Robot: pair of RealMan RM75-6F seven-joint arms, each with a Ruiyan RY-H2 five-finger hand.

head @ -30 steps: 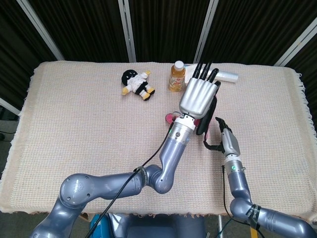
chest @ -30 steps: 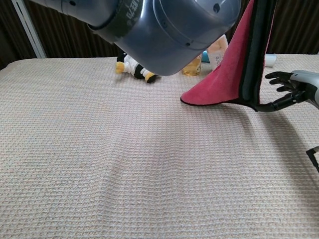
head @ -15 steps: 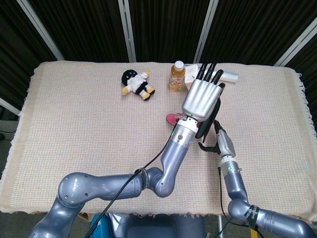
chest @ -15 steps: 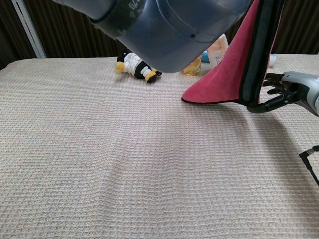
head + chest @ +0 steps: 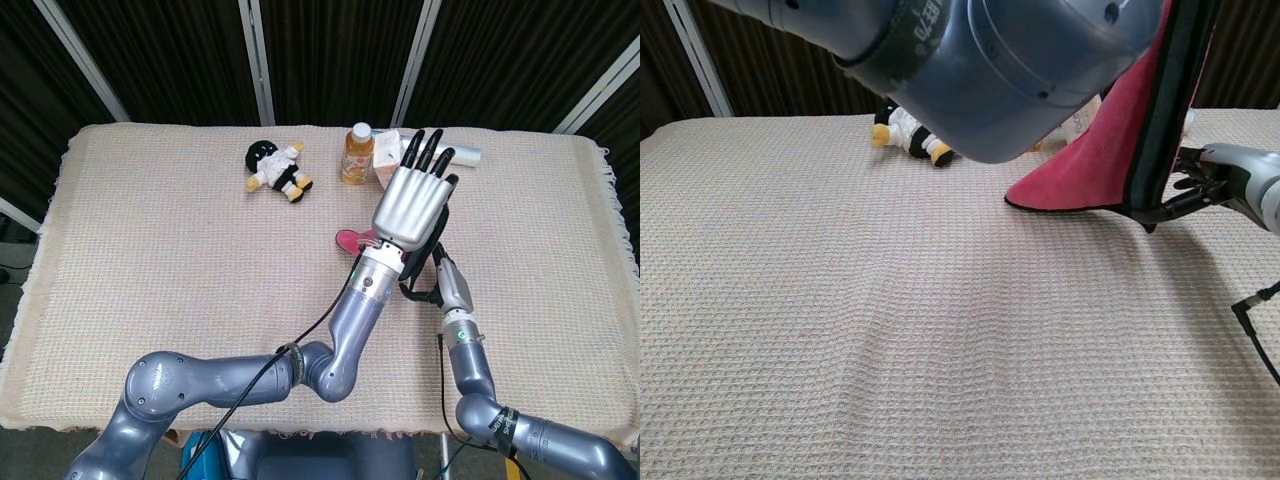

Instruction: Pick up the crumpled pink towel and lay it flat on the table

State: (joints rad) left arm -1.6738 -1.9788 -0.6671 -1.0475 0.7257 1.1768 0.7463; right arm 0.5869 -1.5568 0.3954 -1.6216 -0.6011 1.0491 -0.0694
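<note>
Left hand (image 5: 412, 200) raised well off the cream woven tablecloth (image 5: 160, 240), back of the hand toward the head camera, fingers straight and slightly fanned. The pink terry towel with dark trim (image 5: 1102, 150) hangs from under it. We cannot see the palm side, so we judge it pinned by the thumb rather than see it. In the chest view the towel falls as a long sheet, its lowest corner touching or just above the cloth; we cannot tell which.

Right hand (image 5: 1220, 180) sits just beside the towel's dark edge, on its far side from the left arm, low down. Its fingers are curled and reach toward the lower corner. Whether they have closed on the trim is hidden, so we cannot tell.

Left of the left hand's fingertips: small orange-drink plastic bottle (image 5: 357, 154), and past that a black-and-white plush doll with yellow feet (image 5: 278, 170). Both are well apart from the towel.

Step in hand, as we read it: securing a second corner so the towel can be spread. To do it well, we judge:
- take the dark trim right at the corner, not mid-edge
- keep the left hand high until that grip is sure
- draw the hands apart to tension the sheet, then lower toward the robot, away from the bottle
- let the hanging corner land first and drag lightly to avoid folds
</note>
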